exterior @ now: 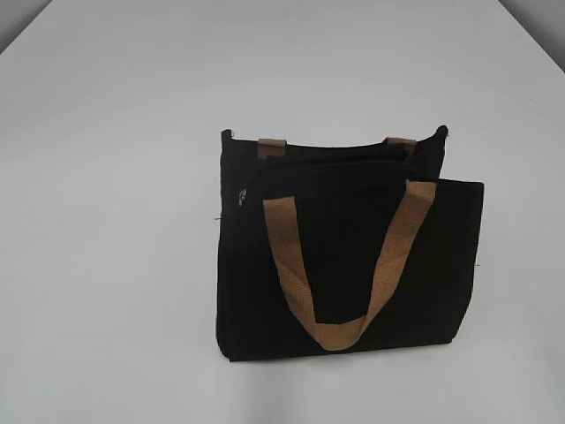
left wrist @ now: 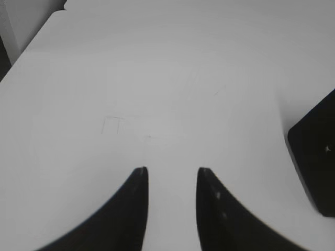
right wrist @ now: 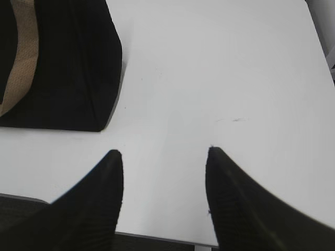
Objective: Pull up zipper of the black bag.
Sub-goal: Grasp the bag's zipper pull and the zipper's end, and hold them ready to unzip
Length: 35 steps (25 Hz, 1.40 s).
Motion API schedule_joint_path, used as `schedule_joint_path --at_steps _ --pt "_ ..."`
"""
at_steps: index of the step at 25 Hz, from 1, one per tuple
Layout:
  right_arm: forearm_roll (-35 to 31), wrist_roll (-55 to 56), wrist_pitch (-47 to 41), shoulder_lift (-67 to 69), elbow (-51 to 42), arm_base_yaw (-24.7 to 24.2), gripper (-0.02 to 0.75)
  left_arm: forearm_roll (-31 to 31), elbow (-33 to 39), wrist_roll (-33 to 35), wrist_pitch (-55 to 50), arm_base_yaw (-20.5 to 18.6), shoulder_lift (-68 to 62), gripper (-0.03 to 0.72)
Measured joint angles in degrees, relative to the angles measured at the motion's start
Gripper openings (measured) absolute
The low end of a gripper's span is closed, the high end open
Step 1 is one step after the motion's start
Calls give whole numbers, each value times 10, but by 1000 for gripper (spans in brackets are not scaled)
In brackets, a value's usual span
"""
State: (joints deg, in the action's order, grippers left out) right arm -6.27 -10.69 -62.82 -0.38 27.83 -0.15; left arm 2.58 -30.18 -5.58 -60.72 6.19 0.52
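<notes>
The black bag [exterior: 344, 256] lies flat on the white table, its tan handle [exterior: 340, 265] looping over its front. The zipper track [exterior: 335, 163] runs along the bag's far top edge, and a small silver pull tab [exterior: 242, 196] shows at its left end. Neither gripper shows in the exterior view. My left gripper [left wrist: 171, 170] is open and empty over bare table, with a corner of the bag [left wrist: 316, 157] at its right. My right gripper [right wrist: 165, 152] is open and empty near the table's front edge, with the bag [right wrist: 63, 63] to its upper left.
The white table [exterior: 106, 221] stretches around the bag on all sides. Its front edge [right wrist: 157, 238] shows just under my right gripper. The table's far left corner [left wrist: 57, 13] shows in the left wrist view.
</notes>
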Motion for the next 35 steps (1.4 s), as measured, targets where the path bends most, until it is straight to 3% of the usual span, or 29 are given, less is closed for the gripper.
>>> schedule_joint_path --at_steps 4,7,12,18,22,28,35 --pt "0 0 0 0 0 0 400 -6 -5 0 13 0 -14 239" --pt "0 0 0 0 0 0 400 -34 -14 2 85 0 -50 241" --pt "0 1 0 0 0 0 400 -131 -18 61 238 0 -163 314" --pt "-15 0 19 65 6 0 400 -300 -18 215 375 0 -353 360" --pt "-59 -3 92 128 9 0 400 -381 -18 309 447 4 -457 361" --pt "-151 -80 199 248 17 44 400 -400 -18 331 504 58 -574 362" --pt "-164 -146 241 463 97 106 400 -386 -16 333 607 180 -680 363"
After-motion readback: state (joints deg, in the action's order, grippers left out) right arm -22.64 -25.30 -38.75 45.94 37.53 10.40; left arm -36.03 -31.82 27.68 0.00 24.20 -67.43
